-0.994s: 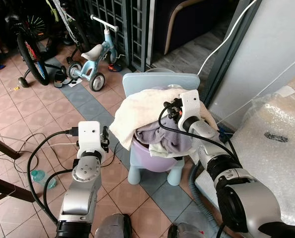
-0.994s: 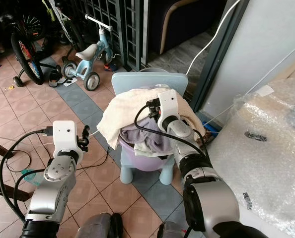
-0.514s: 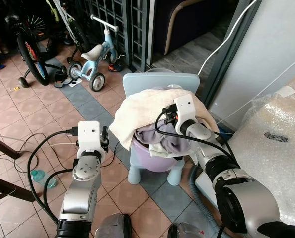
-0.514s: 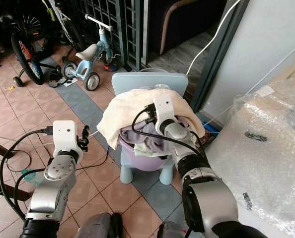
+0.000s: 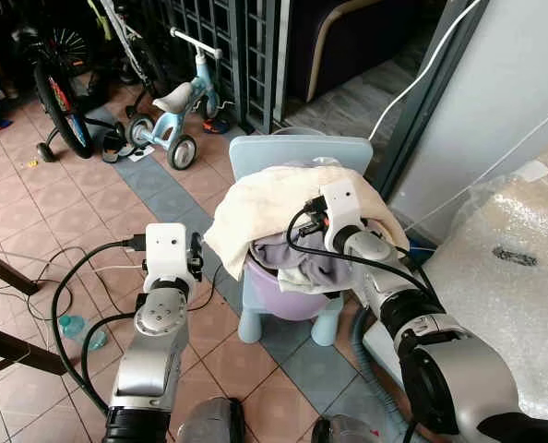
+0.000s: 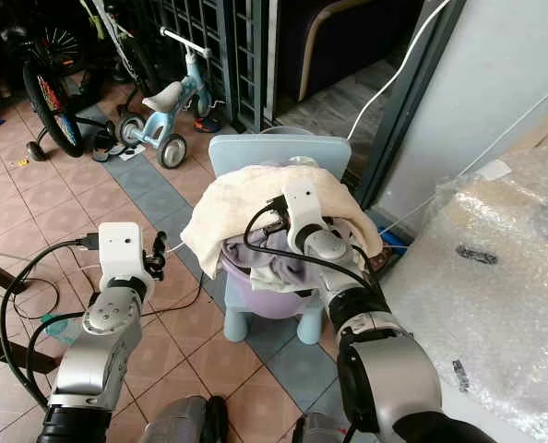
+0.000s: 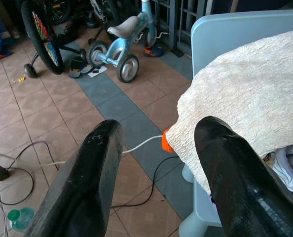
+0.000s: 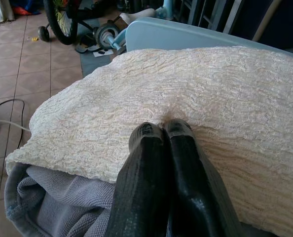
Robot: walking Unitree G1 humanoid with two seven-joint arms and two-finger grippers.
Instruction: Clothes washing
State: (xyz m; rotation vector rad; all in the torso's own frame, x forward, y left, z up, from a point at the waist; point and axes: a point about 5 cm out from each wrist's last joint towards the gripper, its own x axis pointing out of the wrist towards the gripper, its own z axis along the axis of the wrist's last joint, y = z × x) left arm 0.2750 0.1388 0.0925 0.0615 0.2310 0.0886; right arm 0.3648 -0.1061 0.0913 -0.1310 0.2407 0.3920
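Your right gripper (image 8: 164, 129) is sitting on the cream towel (image 8: 245, 108), centre of the right wrist frame. Jaws are pressed together, tips pushing into the fabric where it puckers; you can't tell from here whether any cloth is actually pinched between them.

The towel is draping over the top of the laundry pile, middle of the left eye frame. Under it, grey clothes (image 5: 288, 251) are hanging out over the rim of the purple basin (image 5: 279, 293). The basin is sitting on the seat of the light blue chair (image 5: 297, 152), whose back is rising just behind the pile.

Your left gripper (image 7: 159, 143) is hovering off the pile's side, lower left of centre in the left eye frame, near the towel edge but not touching it. Jaws are spread wide, gripping nothing; in the left wrist frame one finger (image 7: 87, 182) is framing the tiled floor (image 7: 62, 113), the other is overlapping the towel's hanging edge.

A black cable (image 5: 66, 305) is looping across the tiles at lower left. A small blue trike (image 5: 168, 115) is standing in the upper left, next to a bigger bike wheel (image 5: 57, 97). Bubble wrap (image 5: 518, 277) is covering something along the right edge. A white cord (image 5: 422, 69) is running down the dark door frame at upper right.
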